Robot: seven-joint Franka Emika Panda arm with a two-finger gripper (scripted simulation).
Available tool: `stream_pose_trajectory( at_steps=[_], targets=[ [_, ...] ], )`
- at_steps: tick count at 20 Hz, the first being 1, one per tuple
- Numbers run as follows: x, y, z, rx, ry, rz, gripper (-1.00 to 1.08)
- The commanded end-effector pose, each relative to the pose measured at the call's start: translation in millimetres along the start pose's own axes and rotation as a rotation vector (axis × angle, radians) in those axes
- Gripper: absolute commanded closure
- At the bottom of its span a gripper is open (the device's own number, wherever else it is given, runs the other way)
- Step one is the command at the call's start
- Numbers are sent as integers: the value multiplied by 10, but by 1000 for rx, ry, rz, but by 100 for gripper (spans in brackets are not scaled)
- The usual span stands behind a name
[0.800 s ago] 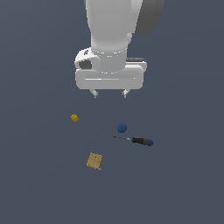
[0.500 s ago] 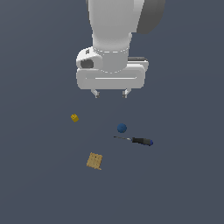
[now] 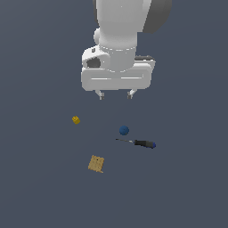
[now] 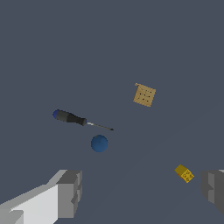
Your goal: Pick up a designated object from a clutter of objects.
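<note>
My gripper (image 3: 116, 95) hangs above the surface (image 3: 40, 178) with its jaws spread wide and nothing between them. The yellow studded brick (image 3: 76, 120) lies below and off to one side, close to one fingertip in the wrist view (image 4: 184, 173). The blue ball (image 3: 124, 130), screwdriver (image 3: 139, 143) and tan square box (image 3: 96, 163) lie farther out, apart from one another.

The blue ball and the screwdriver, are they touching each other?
Apart. The exterior view shows bare floor between the blue ball and the screwdriver; the wrist view shows the same gap between the ball and the thin shaft.
</note>
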State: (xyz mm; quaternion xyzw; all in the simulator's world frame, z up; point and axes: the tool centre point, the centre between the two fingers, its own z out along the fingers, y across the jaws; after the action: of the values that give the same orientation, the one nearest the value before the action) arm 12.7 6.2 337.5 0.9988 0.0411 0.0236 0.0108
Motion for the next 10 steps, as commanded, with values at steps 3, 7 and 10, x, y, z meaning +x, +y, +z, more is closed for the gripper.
stream_pose_trajectory(
  at_steps=[3,7,10],
  targets=[
    [-7,97,121,6,-3,29,-92],
    [-32,270,334,16,-7,85,-92],
    [-73,450,553,25,-11,143,-92]
  ],
)
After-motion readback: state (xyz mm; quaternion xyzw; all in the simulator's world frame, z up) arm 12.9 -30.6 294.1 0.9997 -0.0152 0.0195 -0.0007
